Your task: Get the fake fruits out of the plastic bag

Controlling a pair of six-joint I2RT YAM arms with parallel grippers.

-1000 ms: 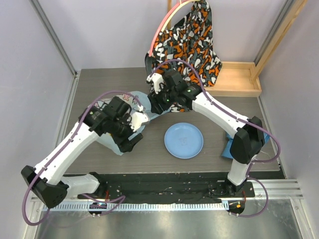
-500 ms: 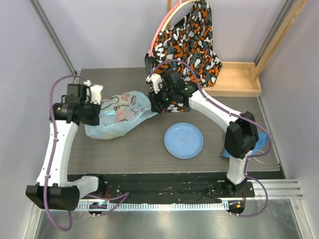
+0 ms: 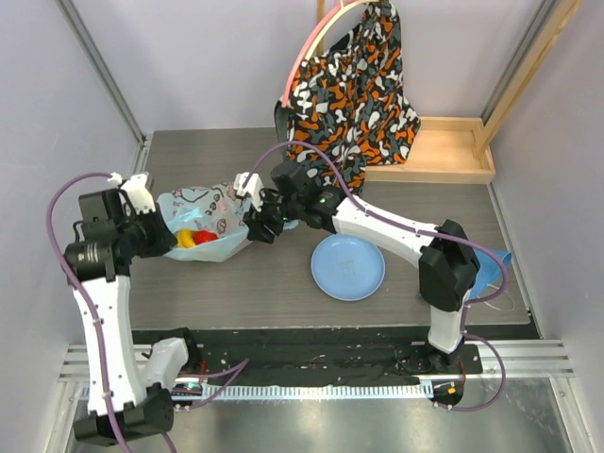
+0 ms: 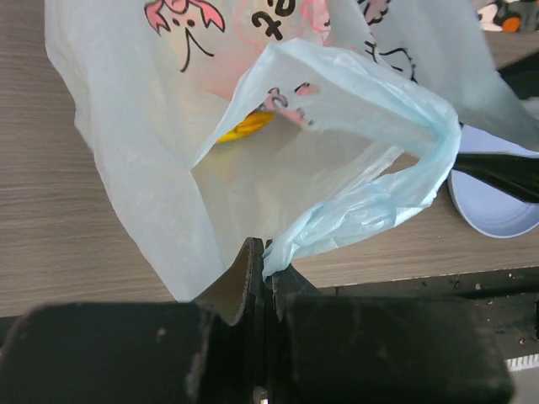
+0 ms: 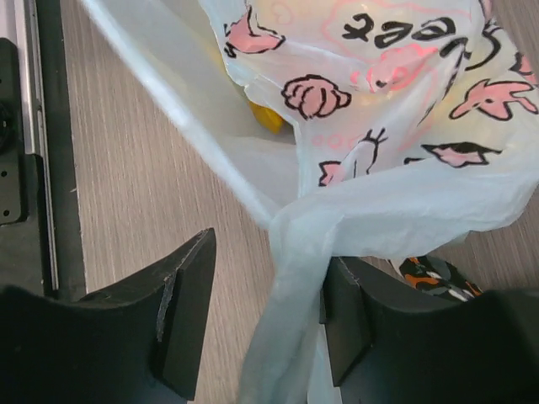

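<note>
We're at the bag-opening step; no fruit is out yet.
Top: plastic bag (image 3: 212, 209) lies on the table (image 3: 236, 293) left of centre, with yellow and red fake fruits (image 3: 192, 236) inside; left gripper (image 3: 162, 229) at its left end, right gripper (image 3: 255, 226) at its right. Left wrist: jaws pressed together, pinching the bag rim. Right wrist: jaws spread, twisted handle between them, unclamped. Next we need that grip, then a reach-in. Any other fruits are hidden by the film.

Top camera: we look down on the table (image 3: 236, 293) from its near edge. Wrist cameras: close on the bag (image 4: 126, 126), opposite ends; all share it.
</note>
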